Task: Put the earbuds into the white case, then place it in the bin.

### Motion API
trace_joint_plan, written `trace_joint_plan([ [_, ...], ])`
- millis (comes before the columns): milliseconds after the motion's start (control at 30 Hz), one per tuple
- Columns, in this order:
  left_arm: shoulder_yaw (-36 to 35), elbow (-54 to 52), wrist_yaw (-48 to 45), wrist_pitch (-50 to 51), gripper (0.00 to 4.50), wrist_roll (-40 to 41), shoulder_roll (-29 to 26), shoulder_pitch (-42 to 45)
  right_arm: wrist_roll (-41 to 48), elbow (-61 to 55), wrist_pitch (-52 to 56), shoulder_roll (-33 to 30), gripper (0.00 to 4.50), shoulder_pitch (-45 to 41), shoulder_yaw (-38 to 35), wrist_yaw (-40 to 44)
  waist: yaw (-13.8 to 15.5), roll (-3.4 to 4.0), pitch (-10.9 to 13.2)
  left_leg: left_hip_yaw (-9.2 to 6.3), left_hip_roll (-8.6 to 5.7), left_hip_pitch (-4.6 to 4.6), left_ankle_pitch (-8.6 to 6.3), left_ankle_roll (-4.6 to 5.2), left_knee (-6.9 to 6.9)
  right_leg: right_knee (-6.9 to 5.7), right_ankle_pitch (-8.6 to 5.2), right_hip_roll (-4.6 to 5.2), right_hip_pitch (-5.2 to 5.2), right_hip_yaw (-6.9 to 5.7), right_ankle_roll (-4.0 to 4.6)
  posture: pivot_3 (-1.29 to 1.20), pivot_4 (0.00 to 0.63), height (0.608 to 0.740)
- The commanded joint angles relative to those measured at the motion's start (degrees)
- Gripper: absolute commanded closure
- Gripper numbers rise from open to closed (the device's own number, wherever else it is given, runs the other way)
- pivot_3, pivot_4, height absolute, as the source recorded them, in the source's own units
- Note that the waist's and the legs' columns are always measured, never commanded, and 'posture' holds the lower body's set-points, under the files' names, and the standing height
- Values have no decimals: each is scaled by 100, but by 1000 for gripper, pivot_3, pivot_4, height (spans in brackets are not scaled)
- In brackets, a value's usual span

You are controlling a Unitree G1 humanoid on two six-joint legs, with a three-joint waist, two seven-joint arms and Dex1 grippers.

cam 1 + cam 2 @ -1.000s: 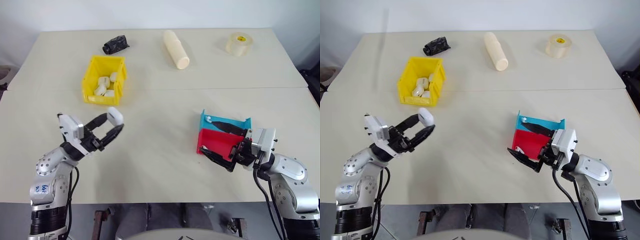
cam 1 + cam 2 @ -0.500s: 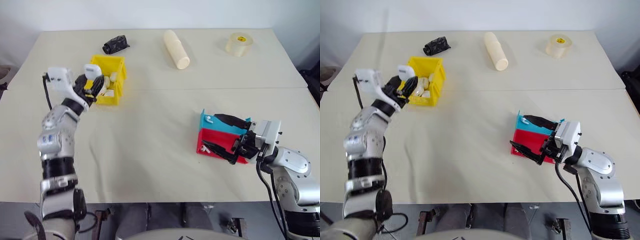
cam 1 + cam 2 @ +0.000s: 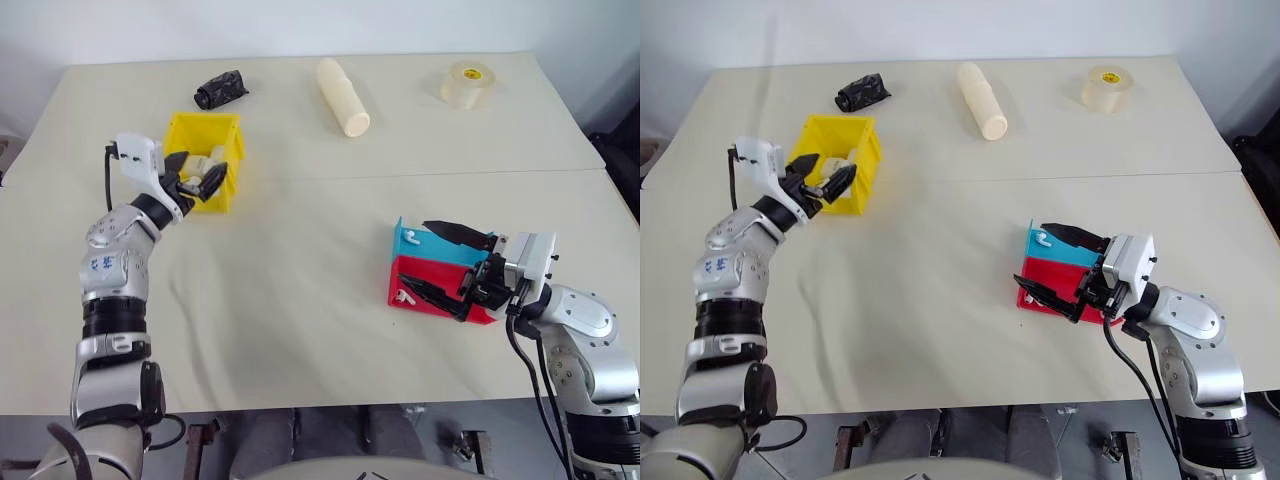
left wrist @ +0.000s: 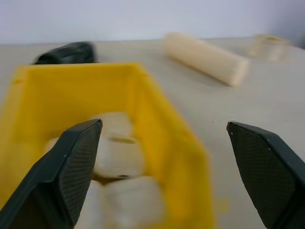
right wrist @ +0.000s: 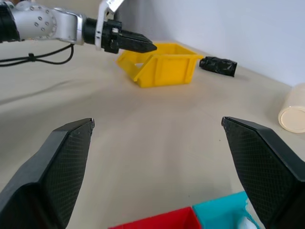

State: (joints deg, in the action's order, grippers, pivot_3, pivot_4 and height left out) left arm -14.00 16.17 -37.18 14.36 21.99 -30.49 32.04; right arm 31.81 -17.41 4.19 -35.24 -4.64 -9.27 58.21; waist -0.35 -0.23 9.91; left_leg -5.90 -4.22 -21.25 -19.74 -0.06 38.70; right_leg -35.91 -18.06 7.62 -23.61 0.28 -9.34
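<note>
Bright even light, soft shadows; left wrist view blurry, esp. yellow bin [image 4: 157,138] foreground.

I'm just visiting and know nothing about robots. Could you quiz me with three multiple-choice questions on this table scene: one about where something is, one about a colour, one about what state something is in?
1. Where is the left gripper?
A. at the yellow bin
B. beside the tape roll
C. over the cream cylinder

2. What colours are the two trays by the right gripper?
A. green and black
B. blue tray and red tray
C. both yellow

3. How does the left gripper stand?
A. shut on a case
B. open, holding nothing
C. shut on the black object

Answers: 1 A, its fingers reach the bin's front. 2 B, blue sits behind red. 3 B, the left wrist view shows the fingers spread apart, with white cases lying in the bin.
</note>
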Motion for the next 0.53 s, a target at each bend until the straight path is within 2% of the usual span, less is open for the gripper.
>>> trace_joint_plan([
  [33, -32, -1229, -1101, -131, 39, 292, -617, -780, 193, 144, 6, -320, 0, 33, -271, 401, -6, 0, 0, 0, 2, 1, 0, 0, -5, 1, 0, 0, 0, 1, 0, 0, 150, 740],
  [133, -240, -1882, -2376, -388, 39, 669, -1210, -1926, 216, 515, -126, -527, 0, 6, -393, 746, 5, 5, 2, 1, 7, 4, -1, -1, -5, 6, -1, -2, 2, 2, 2, 0, 150, 740],
  [200, -382, -2030, -2593, -679, 39, 607, -1361, -2499, 165, 746, -251, -631, 0, 26, -443, 979, 23, 10, 4, 3, 8, 7, -1, -2, -4, 27, -2, 0, 7, 3, 4, 0, 150, 740],
  [367, -272, -2282, -2803, -1084, 39, 567, -1284, -2972, 61, 1266, -579, -825, 0, 50, -549, 1423, 170, 11, 5, -4, 3, 7, -1, 0, 7, 29, -2, 5, 17, -1, 5, 0, 150, 740],
  [533, -6, -2047, -2513, -1617, 39, 122, -1056, -2758, 37, 1469, -748, -996, 0, 143, -628, 1717, 177, 13, 6, -2, -1, 7, -3, 4, 5, 31, -2, 7, 17, -1, 4, 0, 150, 740],
])
